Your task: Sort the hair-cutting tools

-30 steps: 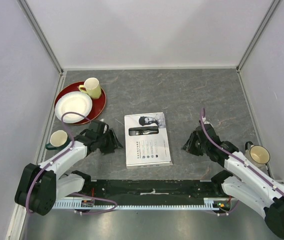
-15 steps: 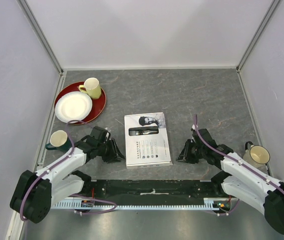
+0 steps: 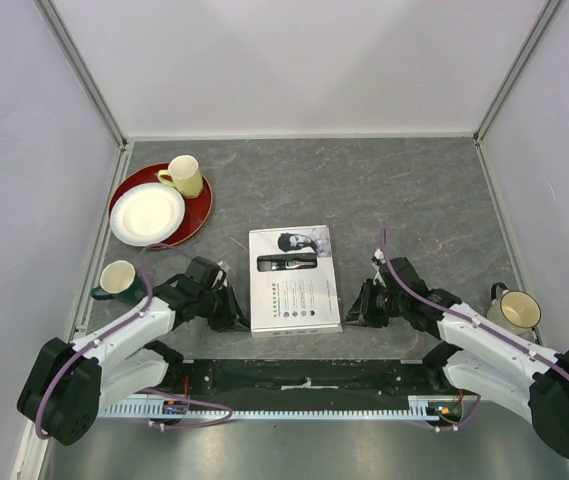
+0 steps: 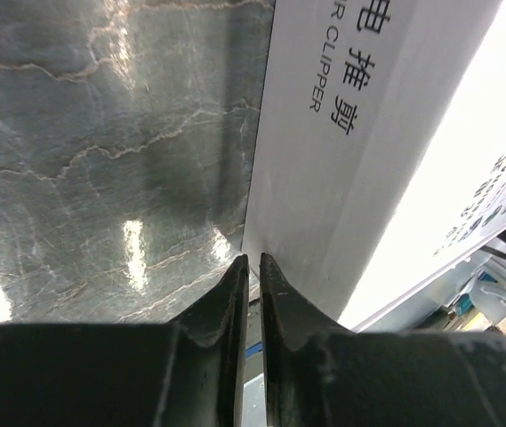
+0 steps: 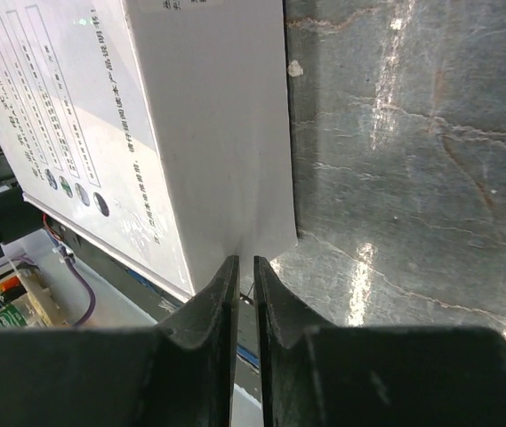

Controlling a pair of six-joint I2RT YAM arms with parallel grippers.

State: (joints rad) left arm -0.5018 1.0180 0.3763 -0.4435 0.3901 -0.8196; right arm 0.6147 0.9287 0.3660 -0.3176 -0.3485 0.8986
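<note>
A closed white cardboard box [image 3: 295, 285] with a clipper pictured on its lid lies flat at the table's middle. The clipper, comb attachments, cord and brush themselves are out of view. My left gripper [image 3: 236, 318] is shut, low on the table, its tips at the box's near left corner; the left wrist view shows the tips [image 4: 253, 260] against the box's side wall [image 4: 359, 160]. My right gripper [image 3: 354, 312] is shut, its tips at the near right corner; the right wrist view shows the tips [image 5: 244, 260] at the box's side wall [image 5: 208, 116].
A red tray [image 3: 201, 205] at the back left holds a white plate [image 3: 147, 213] and a yellow cup [image 3: 186, 176]. A green mug [image 3: 117, 279] stands by the left arm, another mug [image 3: 517, 311] by the right arm. Walls close the table's sides and back.
Both grippers have moved inward and nearer along the table, from beside the box to its near corners. The box has not moved.
</note>
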